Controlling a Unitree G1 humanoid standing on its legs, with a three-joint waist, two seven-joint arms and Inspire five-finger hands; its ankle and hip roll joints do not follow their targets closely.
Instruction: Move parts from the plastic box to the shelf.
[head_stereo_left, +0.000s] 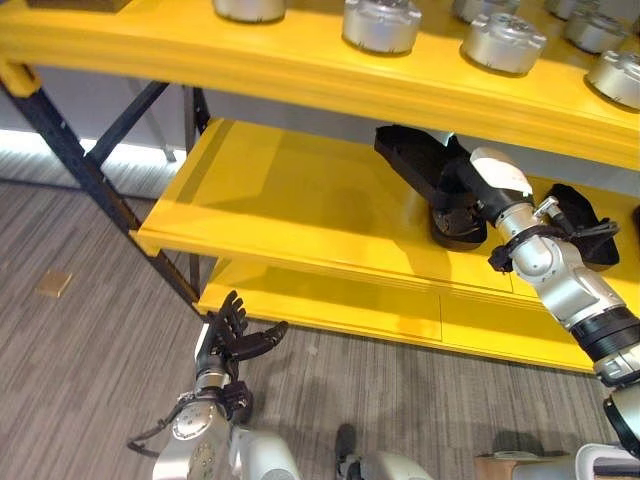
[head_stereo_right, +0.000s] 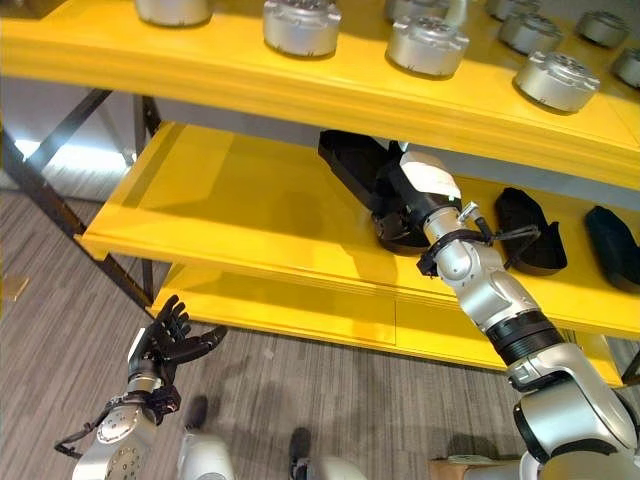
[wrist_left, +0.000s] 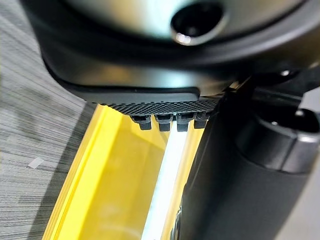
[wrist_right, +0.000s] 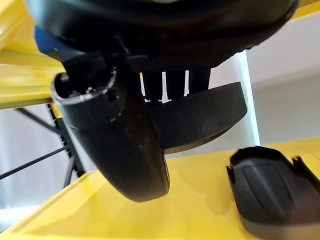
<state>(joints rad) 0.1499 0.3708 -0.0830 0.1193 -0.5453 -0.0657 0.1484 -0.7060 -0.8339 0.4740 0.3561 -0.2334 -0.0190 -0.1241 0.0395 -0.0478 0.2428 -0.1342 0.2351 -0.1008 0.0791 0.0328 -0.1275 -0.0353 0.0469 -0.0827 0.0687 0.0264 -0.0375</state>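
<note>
Right hand (head_stereo_left: 462, 187) clasping black, elongated part (head_stereo_left: 415, 160)

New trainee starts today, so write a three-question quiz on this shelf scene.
1. True or false: the right hand holds a black part over the middle shelf.
2. What stands on the top shelf? A) silver round parts B) cardboard boxes C) blue bottles
3. Fill in: the left hand hangs low in front of the shelves, holding ____.

Key: 1 true. 2 A. 3 nothing; its fingers are relaxed and open. Other black parts already lie on the middle shelf to the right.
</note>
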